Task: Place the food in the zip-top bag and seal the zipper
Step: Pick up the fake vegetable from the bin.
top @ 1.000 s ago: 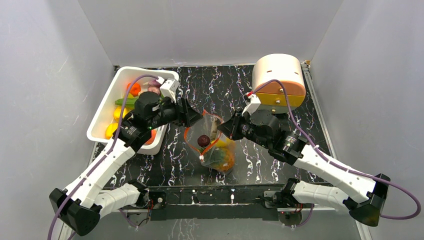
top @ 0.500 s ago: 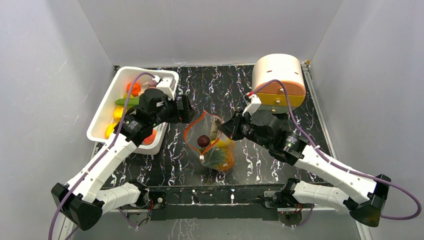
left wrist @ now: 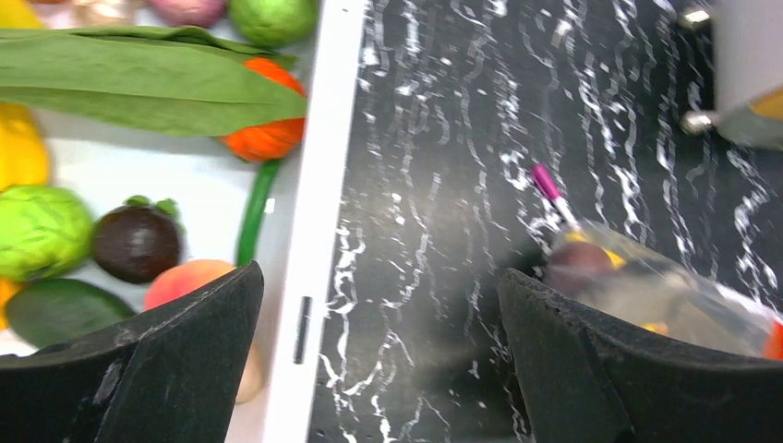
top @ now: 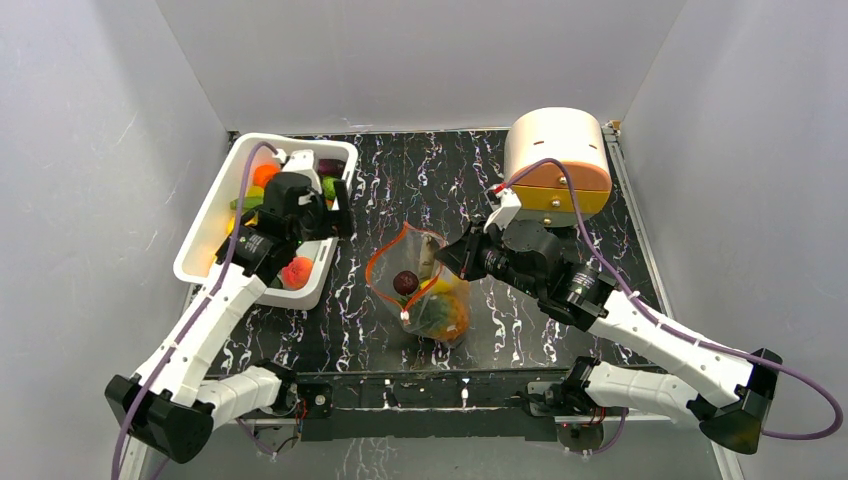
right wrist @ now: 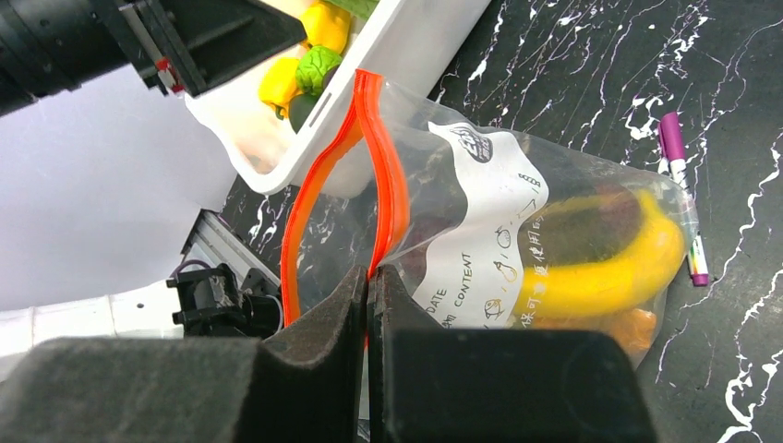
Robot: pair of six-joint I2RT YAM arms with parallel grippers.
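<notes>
The clear zip-top bag [top: 428, 300] lies mid-table with its mouth held open. It holds a dark round fruit [top: 406, 281], a yellow banana [right wrist: 600, 268] and other food. My right gripper [right wrist: 369, 277] is shut on the bag's right edge at the orange-red zipper [right wrist: 386, 185], and it shows in the top view [top: 452, 256] too. My left gripper [left wrist: 380, 277] is open and empty. It hangs over the white tub's right rim [left wrist: 319, 221], left of the bag [left wrist: 665, 286]. More food lies in the tub: an orange piece [left wrist: 268, 138], a dark fruit [left wrist: 137, 242], a peach [left wrist: 185, 281].
The white tub [top: 215, 215] stands at the back left. A round beige container [top: 557, 150] stands at the back right, behind my right arm. A thin purple pen [right wrist: 679, 166] lies on the black marbled table beside the bag.
My left gripper has drawn back from the bag's mouth, leftward, to above the tub's right rim. The right gripper and the bag have stayed put.
</notes>
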